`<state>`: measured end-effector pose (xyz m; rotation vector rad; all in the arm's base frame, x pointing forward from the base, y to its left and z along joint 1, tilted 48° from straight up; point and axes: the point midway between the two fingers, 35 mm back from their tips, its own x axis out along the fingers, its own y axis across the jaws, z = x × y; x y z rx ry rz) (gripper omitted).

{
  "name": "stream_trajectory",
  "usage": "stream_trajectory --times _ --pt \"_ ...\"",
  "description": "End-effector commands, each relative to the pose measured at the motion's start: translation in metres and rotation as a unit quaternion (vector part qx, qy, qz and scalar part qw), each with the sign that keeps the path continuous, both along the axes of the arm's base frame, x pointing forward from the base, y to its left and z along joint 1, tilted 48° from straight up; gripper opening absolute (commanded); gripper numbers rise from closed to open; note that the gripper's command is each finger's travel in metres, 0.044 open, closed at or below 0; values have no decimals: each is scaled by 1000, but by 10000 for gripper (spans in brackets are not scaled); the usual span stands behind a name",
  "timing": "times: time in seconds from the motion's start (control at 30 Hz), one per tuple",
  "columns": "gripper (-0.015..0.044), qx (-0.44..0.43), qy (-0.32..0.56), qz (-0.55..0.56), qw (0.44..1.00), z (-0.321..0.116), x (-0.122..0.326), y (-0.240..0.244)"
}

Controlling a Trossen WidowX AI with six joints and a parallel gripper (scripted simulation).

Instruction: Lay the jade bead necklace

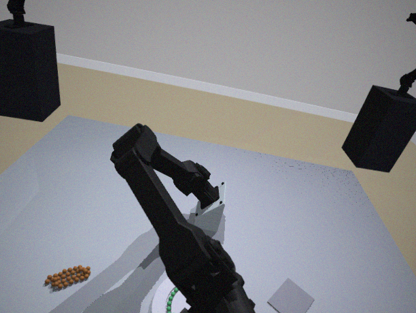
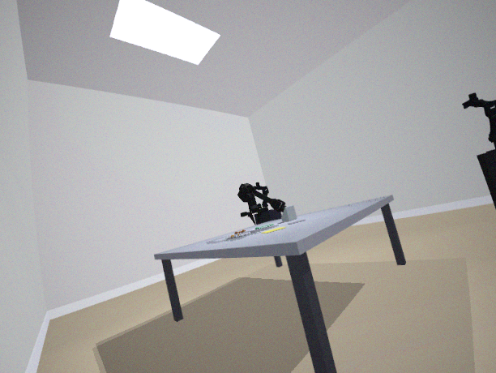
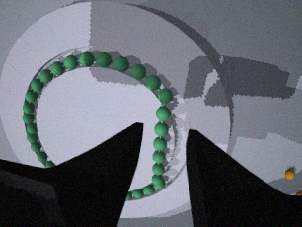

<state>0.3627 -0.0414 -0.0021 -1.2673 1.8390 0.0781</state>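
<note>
The claw (image 3: 164,133) is partly open over the round board (image 3: 207,114) (image 1: 160,297), its tips a little apart with nothing gripped between them. The green bead necklace (image 3: 104,59) (image 1: 169,303) (image 2: 264,227) lies on that board, following the groove along the upper and left parts of its loop but cutting inside it on the right, where a stretch of the curved groove shows beside the beads. On the counter (image 1: 323,235) (image 2: 340,224), the orange beads (image 1: 69,276) (image 2: 237,233) lie bunched in rows, well apart from a flat grey square (image 1: 291,297).
</note>
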Motion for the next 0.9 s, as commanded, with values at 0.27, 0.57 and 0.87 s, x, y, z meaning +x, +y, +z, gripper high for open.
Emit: stream_trajectory --times 0.27,0.57,0.87 --pt "120 -1 4 4 1000 -12 -2 -12" --pt "120 -2 6 4 1000 -20 -4 -20" --pt "0 -1 3 1 1000 -18 -3 -19"
